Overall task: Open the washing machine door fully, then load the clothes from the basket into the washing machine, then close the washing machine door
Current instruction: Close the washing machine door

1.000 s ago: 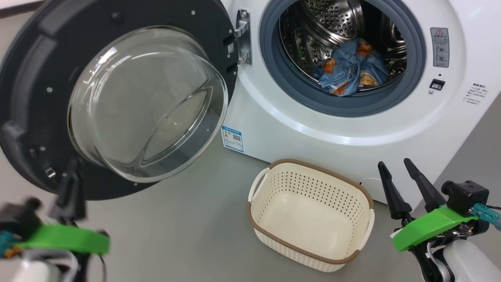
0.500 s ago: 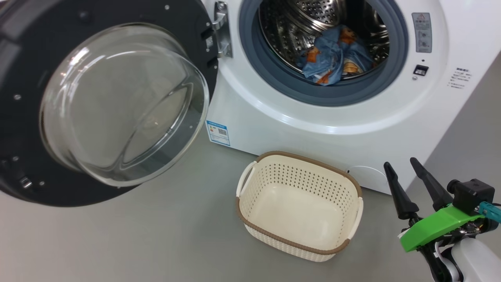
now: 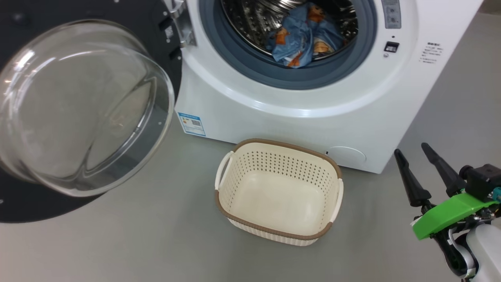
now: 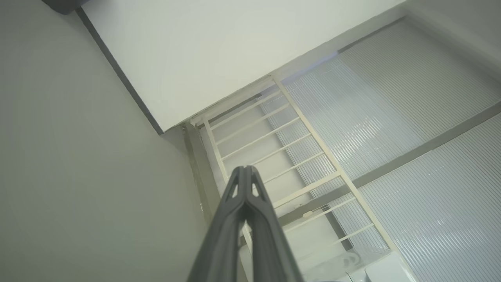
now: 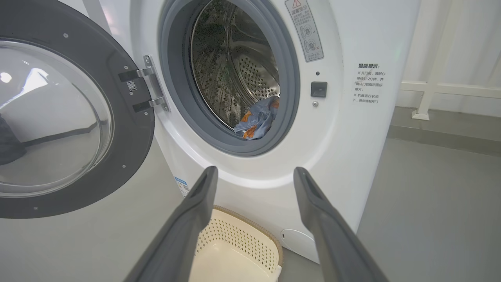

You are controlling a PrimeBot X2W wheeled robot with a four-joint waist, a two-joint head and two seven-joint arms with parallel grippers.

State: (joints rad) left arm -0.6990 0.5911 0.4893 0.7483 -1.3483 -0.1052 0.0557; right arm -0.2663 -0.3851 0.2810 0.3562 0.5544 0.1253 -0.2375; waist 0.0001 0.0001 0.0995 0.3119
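**Inside the washing machine [image 3: 274, 113]: the clothes [image 3: 303, 37] in, the door wide open**

Low in the washing machine's steel drum [image 3: 244, 19], the clothes lie in a crumpled blue heap with orange-brown figures, resting against the grey door seal [image 3: 250, 72]. The washing machine door [image 3: 78, 109] stands wide open on the machine's hinge side, toward the robot's left, with its clear glass bowl bulging out from the black ring. A blue label sticker [image 3: 191, 124] sits at the machine's lower front corner on that same side. Just in front of the machine, the basket [image 3: 282, 143] stands upright on the grey floor [image 3: 156, 235], its pale bottom bare. Off the machine's right front corner hovers the right gripper [image 3: 411, 149], fingers spread wide, apart from both basket and machine. The left gripper [image 4: 245, 170] has its fingers pressed together, tips touching, pointing toward a white railing [image 4: 274, 137]. Where it stands relative to the machine cannot be told.
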